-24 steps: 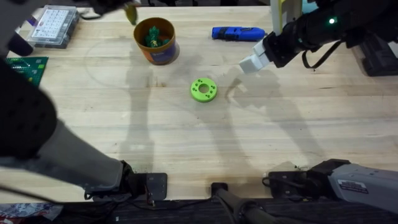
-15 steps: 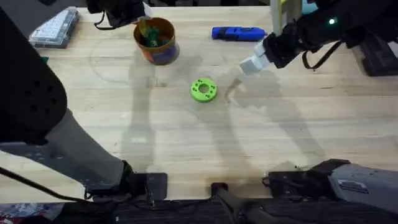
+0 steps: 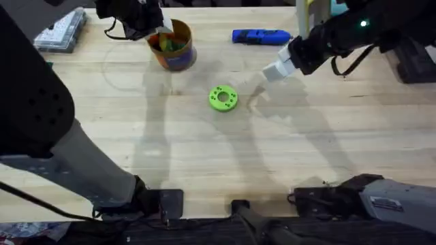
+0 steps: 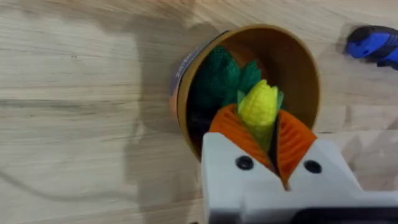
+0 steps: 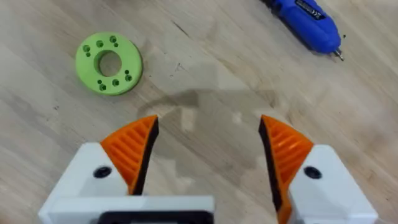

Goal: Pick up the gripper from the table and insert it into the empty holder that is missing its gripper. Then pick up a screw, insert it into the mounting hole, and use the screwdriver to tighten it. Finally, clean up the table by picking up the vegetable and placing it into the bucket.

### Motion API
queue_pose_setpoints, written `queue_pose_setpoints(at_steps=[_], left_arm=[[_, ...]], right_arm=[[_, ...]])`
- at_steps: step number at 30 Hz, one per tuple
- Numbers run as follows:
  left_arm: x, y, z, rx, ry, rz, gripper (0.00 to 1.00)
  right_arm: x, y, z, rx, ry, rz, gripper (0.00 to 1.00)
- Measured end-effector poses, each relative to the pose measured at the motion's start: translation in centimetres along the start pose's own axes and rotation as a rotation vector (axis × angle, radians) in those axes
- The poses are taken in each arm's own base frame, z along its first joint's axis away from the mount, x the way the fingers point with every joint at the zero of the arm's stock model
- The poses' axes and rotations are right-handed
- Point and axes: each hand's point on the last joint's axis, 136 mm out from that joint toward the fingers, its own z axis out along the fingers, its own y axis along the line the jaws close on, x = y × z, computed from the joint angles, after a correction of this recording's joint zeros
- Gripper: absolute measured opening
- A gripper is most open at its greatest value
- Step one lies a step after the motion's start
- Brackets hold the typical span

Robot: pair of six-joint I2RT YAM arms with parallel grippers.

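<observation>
I have the left gripper (image 4: 266, 140) clamped on the small yellow toy vegetable (image 4: 259, 106), poised right over the round orange-brown bucket (image 4: 298, 56) for release; the right gripper (image 5: 208, 146) hangs spread apart beyond it.

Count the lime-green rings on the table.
1: the lime-green ring lies flat near the table's middle, between the bucket and the right gripper, touching neither.
</observation>
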Motion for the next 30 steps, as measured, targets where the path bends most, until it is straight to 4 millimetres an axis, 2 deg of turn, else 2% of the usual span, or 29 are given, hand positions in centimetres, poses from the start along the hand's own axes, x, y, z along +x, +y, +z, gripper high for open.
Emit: queue_pose_setpoints(at_steps=[5,23,24,25,29,30], left_arm=[[0.4,0.3,1.3,0.007,0.026,-0.008,0.048],[0.5,-0.4,1.4,0.05,0.037,-0.012,0.048],[0.5,-0.4,1.4,0.049,0.037,-0.013,0.078],[0.5,-0.4,1.4,0.049,0.037,-0.01,0.189],[0.4,-0.9,1.6,0.07,0.038,-0.006,0.822],[0.0,-1.5,1.3,0.09,0.024,-0.001,0.927]], right_arm=[[0.0,0.0,0.0,0.0,0.0,0.0,0.969],[0.0,0.0,0.0,0.0,0.0,0.0,0.969],[0.0,0.0,0.0,0.0,0.0,0.0,0.969],[0.0,0.0,0.0,0.0,0.0,0.0,0.969],[0.0,0.0,0.0,0.0,0.0,0.0,0.969],[0.0,0.0,0.0,0.0,-0.001,0.0,0.969]])
